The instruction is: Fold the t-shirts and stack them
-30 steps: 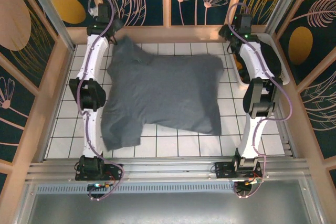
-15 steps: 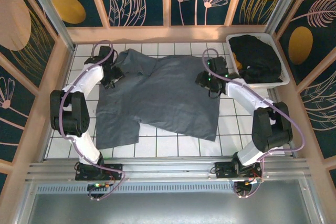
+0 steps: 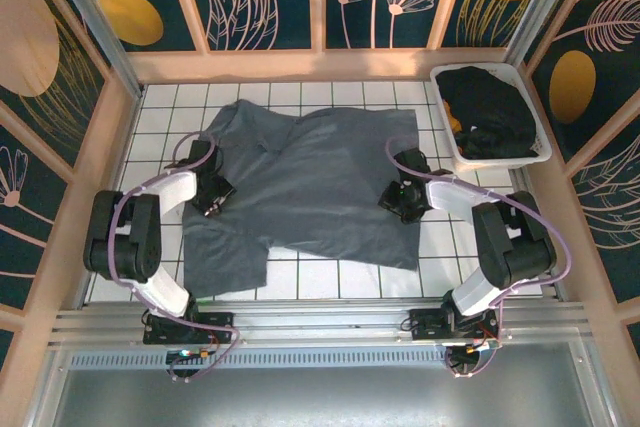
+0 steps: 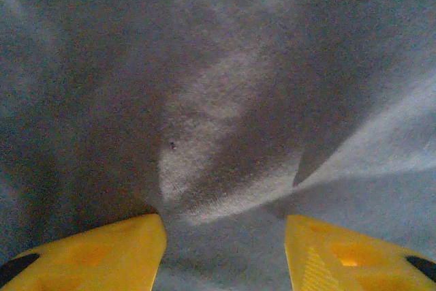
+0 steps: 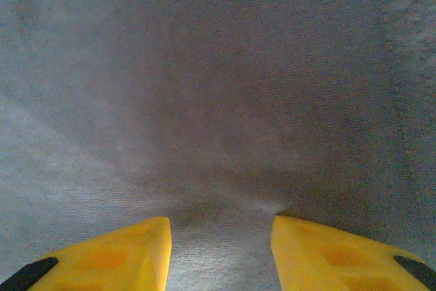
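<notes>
The slate blue-grey t-shirt [image 3: 310, 182] lies spread on the white tiled table, collar toward the far left, one sleeve reaching the near left. My left gripper [image 3: 212, 194] rests low on its left edge. My right gripper [image 3: 398, 199] sits on its right edge. In the left wrist view the yellow fingers [image 4: 102, 253] stand apart over creased grey fabric [image 4: 225, 100], the left gripper [image 4: 225, 253] open. In the right wrist view the right gripper [image 5: 221, 253] is open too, with smooth fabric [image 5: 218, 100] under and between its fingers. Black t-shirts [image 3: 488, 112] lie heaped in the bin.
The white plastic bin [image 3: 500, 162] stands at the far right corner of the table. Wooden frame walls close in the table on the left, back and right. Bare tiles [image 3: 330, 277] show along the near edge beside the shirt.
Both arms have drawn back from the far side toward the near side, coming down onto the shirt lying flat. The grippers now sit low at its left and right edges.
</notes>
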Tool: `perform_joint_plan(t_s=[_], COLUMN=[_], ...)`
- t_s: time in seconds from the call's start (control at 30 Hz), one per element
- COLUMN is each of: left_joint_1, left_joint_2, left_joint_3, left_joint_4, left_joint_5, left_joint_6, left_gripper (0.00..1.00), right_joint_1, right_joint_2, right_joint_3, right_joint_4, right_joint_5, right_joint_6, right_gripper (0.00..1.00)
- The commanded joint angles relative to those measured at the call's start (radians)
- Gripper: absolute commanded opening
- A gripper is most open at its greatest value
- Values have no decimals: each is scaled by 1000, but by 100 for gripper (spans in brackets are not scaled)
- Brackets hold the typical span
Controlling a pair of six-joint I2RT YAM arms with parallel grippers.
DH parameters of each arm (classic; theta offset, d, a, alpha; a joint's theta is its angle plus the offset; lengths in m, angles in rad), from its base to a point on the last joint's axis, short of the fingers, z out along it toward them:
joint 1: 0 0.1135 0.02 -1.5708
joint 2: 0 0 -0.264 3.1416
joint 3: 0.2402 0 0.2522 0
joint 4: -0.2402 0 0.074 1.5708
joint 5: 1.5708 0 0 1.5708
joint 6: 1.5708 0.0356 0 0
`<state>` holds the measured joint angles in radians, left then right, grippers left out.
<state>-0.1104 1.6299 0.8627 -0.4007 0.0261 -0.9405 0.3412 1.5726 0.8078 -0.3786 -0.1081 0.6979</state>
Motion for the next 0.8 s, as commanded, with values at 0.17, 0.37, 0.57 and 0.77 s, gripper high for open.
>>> perform_joint_plan(t_s=[0.17,0.37,0.57,0.77], left_joint_1=[8,38,49,61], left_joint_2=[12,243,362,417], left_joint_3=[254,450,542,591], left_joint_4=[-38,-33,-8,14], left_joint_5=[-16,42,80,64], left_joint_6=[-73,-123,-184,-172], left_gripper=[59,68,65,60], right_joint_1=[43,50,62,67], right_joint_2=[-106,-42,-10,-12], right_joint_3=[103,250,339,330], right_joint_4=[-33,-39,-43,-34], right_joint_5=[37,-65,-94,-102], right_joint_6=[-122,-155,-139,-122], right_gripper=[51,53,53,52])
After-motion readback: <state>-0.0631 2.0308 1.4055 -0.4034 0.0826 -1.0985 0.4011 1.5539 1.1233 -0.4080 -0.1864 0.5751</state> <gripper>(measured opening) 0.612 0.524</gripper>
